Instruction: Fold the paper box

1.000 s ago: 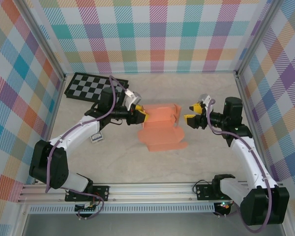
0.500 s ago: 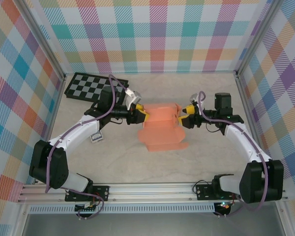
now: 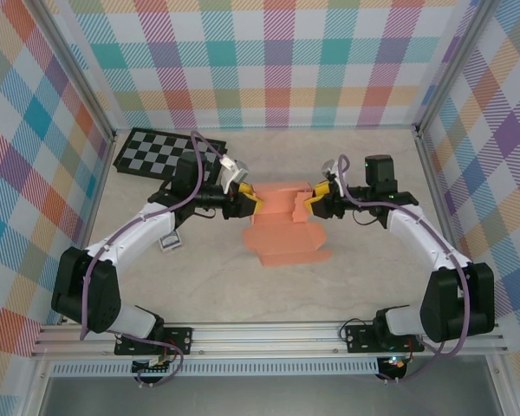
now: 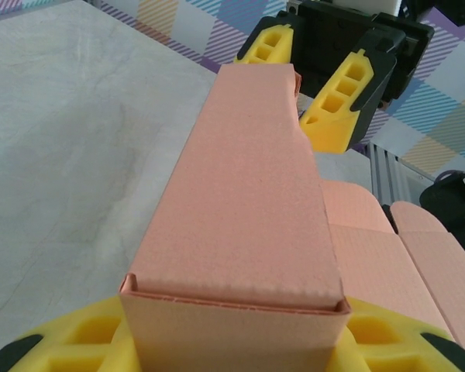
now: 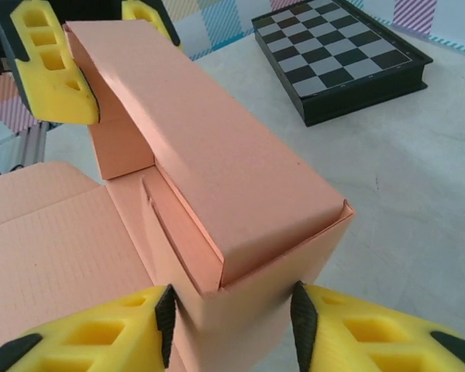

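The paper box (image 3: 282, 227) is held above mid-table. Its folded-up tube section is raised between the arms, and its unfolded flaps stretch out above the table (image 3: 373, 286) toward the near edge. The left gripper (image 3: 248, 204) pinches the tube's left end and the right gripper (image 3: 315, 204) pinches its right end, yellow fingers (image 5: 85, 341) pressed against the card on both sides. The thin card likely weighs almost nothing and bends readily along its creases. A hard squeeze would probably dent it, so the end walls near the corners look like the firmest places to hold. Bare table lies on the near and right sides. The checkerboard (image 3: 160, 152) lies well apart at the far left, and the patterned walls (image 3: 269, 61) close in the back.
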Controlling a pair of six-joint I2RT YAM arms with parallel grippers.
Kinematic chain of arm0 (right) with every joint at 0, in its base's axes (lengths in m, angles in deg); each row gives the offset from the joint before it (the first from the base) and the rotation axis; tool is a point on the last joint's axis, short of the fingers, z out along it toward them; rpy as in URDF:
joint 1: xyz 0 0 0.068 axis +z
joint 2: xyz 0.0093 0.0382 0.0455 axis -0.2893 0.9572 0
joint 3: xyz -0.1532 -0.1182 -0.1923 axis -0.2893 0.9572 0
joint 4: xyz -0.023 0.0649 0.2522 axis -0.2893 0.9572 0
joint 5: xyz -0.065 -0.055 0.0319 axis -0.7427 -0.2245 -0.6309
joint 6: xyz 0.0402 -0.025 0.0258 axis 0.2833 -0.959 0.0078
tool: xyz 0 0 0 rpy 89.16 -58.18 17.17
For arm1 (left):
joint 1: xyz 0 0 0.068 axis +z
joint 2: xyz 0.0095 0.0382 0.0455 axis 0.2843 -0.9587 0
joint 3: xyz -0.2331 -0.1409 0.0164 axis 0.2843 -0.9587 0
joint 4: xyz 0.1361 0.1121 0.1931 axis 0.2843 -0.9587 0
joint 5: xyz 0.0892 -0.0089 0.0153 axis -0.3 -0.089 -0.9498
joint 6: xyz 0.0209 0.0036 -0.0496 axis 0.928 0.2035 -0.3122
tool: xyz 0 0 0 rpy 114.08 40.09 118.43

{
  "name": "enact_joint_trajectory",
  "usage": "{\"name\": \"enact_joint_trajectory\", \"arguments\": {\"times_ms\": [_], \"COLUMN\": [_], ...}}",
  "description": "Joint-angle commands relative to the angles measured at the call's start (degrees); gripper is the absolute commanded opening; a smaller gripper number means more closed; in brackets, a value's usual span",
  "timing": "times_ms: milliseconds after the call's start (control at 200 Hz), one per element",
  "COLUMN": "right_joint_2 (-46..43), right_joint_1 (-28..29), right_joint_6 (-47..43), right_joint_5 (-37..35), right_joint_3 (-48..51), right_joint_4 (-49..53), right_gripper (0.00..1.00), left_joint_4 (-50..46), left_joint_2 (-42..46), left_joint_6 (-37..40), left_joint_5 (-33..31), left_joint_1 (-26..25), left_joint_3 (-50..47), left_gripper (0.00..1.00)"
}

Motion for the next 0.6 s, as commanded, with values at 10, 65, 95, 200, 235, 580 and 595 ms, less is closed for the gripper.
{"name": "enact_joint_trajectory", "arguments": {"times_ms": [10,65,95,200,235,580,595], "right_joint_2": [-1.8,-2.6,-2.9,-2.5,-2.2,3.1,3.3], "right_joint_1": [2.9,4.3,5.1,8.7,9.5,14.3,14.5], "right_joint_6": [6.8,8.9,9.7,10.8,11.9,20.8,21.2], "right_joint_5": [-9.2,-13.8,-16.4,-26.4,-28.7,-43.2,-44.0], "right_joint_3": [3.6,5.3,5.9,6.3,6.5,5.6,5.5], "right_joint_4": [-10.6,-13.8,-14.8,-15.2,-15.9,-21.5,-21.5], "right_gripper": [0.40,0.38,0.38,0.38,0.38,0.30,0.29], "left_joint_4": [2.0,2.2,2.4,3.2,3.5,4.3,4.3], "left_joint_2": [0.9,0.9,0.9,0.8,0.8,1.0,1.0], "left_joint_6": [-0.8,-1.0,-1.2,-1.8,-1.9,-2.4,-2.5], "left_joint_5": [1.0,0.8,0.6,0.5,0.5,-0.1,-0.2], "left_joint_1": [0.2,0.1,0.1,0.1,0.0,-0.5,-0.5], "left_joint_3": [1.1,1.0,0.9,0.4,0.3,-0.9,-0.9], "left_gripper": [0.18,0.18,0.18,0.18,0.18,0.18,0.18]}}
